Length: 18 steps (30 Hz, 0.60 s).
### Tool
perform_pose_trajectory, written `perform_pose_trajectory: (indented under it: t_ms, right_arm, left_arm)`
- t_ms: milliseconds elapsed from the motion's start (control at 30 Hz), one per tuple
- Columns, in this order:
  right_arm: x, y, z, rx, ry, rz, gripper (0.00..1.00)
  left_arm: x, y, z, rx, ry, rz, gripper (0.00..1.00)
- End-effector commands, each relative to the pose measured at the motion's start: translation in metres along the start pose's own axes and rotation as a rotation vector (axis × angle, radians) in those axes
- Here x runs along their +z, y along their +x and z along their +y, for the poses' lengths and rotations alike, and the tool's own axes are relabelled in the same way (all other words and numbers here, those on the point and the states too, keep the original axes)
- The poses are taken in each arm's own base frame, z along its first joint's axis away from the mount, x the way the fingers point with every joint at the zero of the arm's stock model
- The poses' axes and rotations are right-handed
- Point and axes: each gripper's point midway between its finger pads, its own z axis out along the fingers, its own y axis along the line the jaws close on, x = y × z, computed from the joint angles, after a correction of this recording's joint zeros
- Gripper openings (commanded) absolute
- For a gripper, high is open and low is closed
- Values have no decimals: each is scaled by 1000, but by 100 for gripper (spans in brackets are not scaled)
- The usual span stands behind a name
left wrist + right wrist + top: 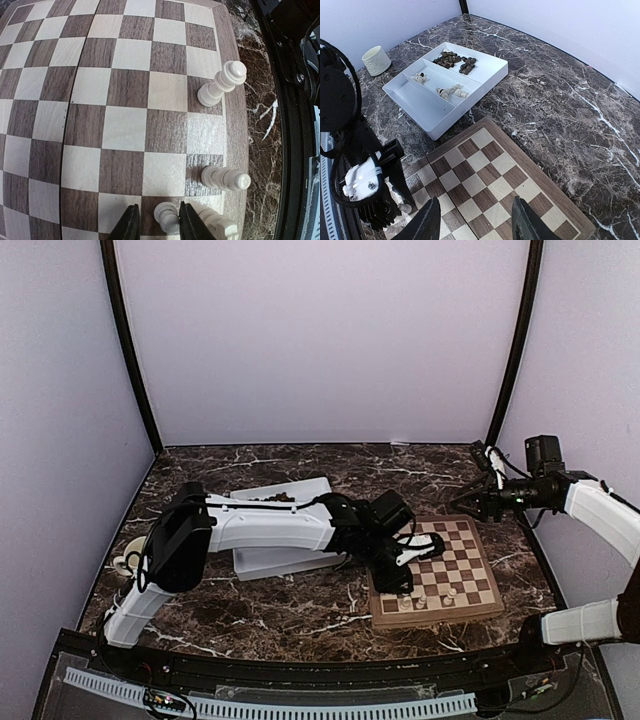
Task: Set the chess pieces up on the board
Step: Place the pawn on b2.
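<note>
While the left gripper (158, 214) stands slightly parted around a cream-white chess piece (166, 216), bottom centre of frame, the right gripper (475, 202) hangs open, empty.

lab test booth, plain white walls (320, 340)

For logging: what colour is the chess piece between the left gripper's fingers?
Cream-white piece; left wrist view.

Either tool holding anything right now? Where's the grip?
Right tool is open and empty. Left tool straddles a white piece standing on the board, a gap on one side; whether it grips cannot be told.
</note>
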Motion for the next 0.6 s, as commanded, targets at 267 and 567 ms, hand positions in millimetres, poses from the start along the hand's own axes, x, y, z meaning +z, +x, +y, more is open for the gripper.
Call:
perform_pose_trajectory:
  t_ms: [267, 567]
  right_arm:
    - [0, -5, 1, -15, -14, -12, 49]
    - [2, -3, -1, -6, -22, -6, 49]
  left_arm:
    - [-69, -40, 0, 64, -75, -79, 37]
    - [-123, -52, -12, 64, -28, -172, 41]
